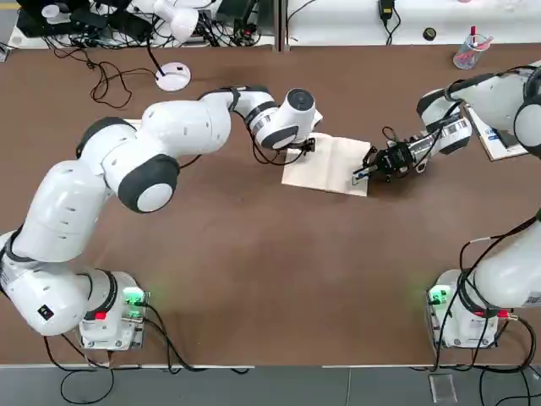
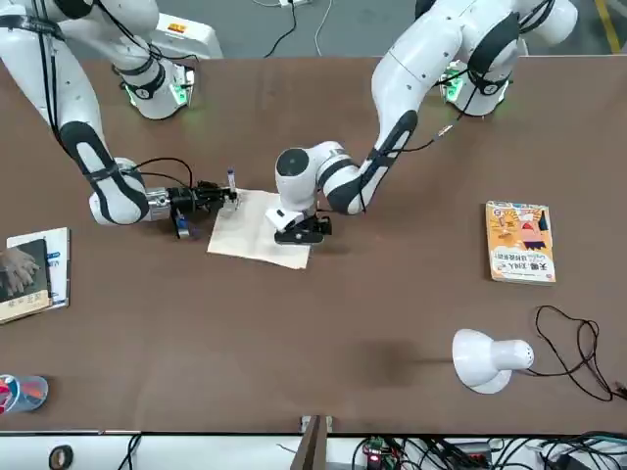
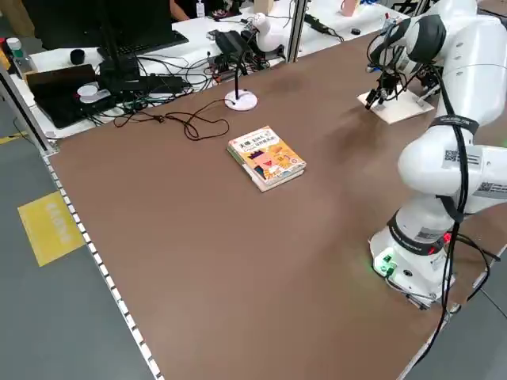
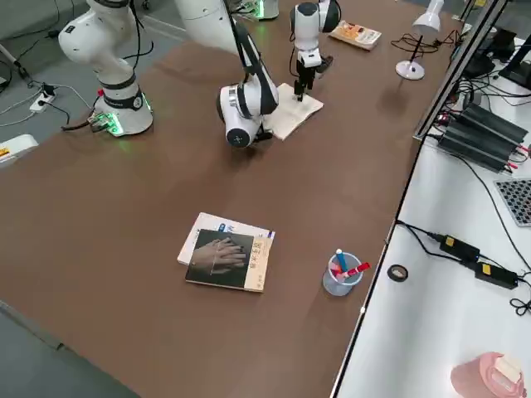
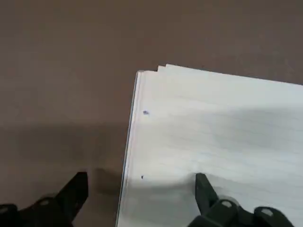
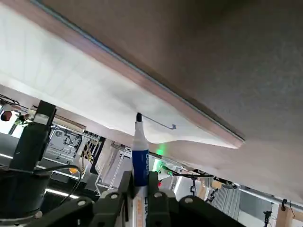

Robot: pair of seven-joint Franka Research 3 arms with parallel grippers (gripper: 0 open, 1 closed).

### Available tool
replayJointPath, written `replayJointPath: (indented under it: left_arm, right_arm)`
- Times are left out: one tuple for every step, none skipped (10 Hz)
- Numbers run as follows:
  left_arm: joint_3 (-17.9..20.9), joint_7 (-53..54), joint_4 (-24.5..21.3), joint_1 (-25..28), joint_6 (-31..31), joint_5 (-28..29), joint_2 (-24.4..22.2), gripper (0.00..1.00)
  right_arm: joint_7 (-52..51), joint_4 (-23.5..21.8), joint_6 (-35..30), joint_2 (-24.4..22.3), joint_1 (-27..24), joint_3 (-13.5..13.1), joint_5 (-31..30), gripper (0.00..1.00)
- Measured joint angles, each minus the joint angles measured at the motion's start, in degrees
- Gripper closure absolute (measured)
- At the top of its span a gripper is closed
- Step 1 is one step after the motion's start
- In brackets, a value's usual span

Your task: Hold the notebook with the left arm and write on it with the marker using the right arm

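Your right gripper (image 6: pixel 140 176) is over one side of the notebook (image 1: pixel 325 169), fingers pinching the marker (image 6: pixel 141 161), uncapped, tip at the page. Your left gripper (image 5: pixel 141 178) is at the other side, fingers spread: one over paper, one past the edge. No pinch; can't tell if it presses down.

Done: notebook open mid-table, marker in hand, a short blue line (image 6: pixel 161 124) at the tip, two small marks (image 5: pixel 146 112) by your left gripper. No readable word, so I'd call it early writing. Left: more strokes, probably a firmer left hold, then lifting off.

Surface: plain brown table (image 1: pixel 237 279). Dark book (image 4: pixel 224 259) on a white one (image 4: pixel 249 228), off to your right; orange book (image 2: pixel 521 240) to your left. Farther out, lamp (image 2: pixel 480 360) with tangled cable on your left, pen cup (image 4: pixel 342 280) on your right.

Beyond: white bench (image 4: pixel 465 274), electronics, a person's arm (image 3: pixel 180 11).
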Motion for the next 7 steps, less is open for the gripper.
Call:
replayJointPath:
  left_arm:
    - [0.0, 0.0, 0.0, 0.0, 0.0, 0.0, 0.0, 0.0]
    - [0.0, 0.0, 0.0, 0.0, 0.0, 0.0, 0.0, 0.0]
    - [0.0, 0.0, 0.0, 0.0, 0.0, 0.0, 0.0, 0.0]
    - [0.0, 0.0, 0.0, 0.0, 0.0, 0.0, 0.0, 0.0]
    - [0.0, 0.0, 0.0, 0.0, 0.0, 0.0, 0.0, 0.0]
    - [0.0, 0.0, 0.0, 0.0, 0.0, 0.0, 0.0, 0.0]
    - [0.0, 0.0, 0.0, 0.0, 0.0, 0.0, 0.0, 0.0]
  right_arm:
    - [-0.05, 0.31, 0.03, 0.04, 0.0, -0.26, 0.0, 0.84]
    - [-0.08, 0.62, 0.08, 0.08, -0.01, -0.51, 0.0, 0.84]
    - [-0.36, 0.86, 0.1, 0.13, -0.01, -0.72, 0.0, 0.84]
    - [-1.01, 1.04, 0.11, 0.2, -0.01, -0.93, 0.0, 0.84]
    - [-1.39, 1.12, 0.11, 0.26, -0.01, -1.14, 0.0, 0.84]
    - [-1.75, 1.13, 0.11, 0.31, -0.02, -1.3, 0.0, 0.84]
    - [-2.05, 1.13, 0.1, 0.34, -0.02, -1.4, -0.08, 0.84]
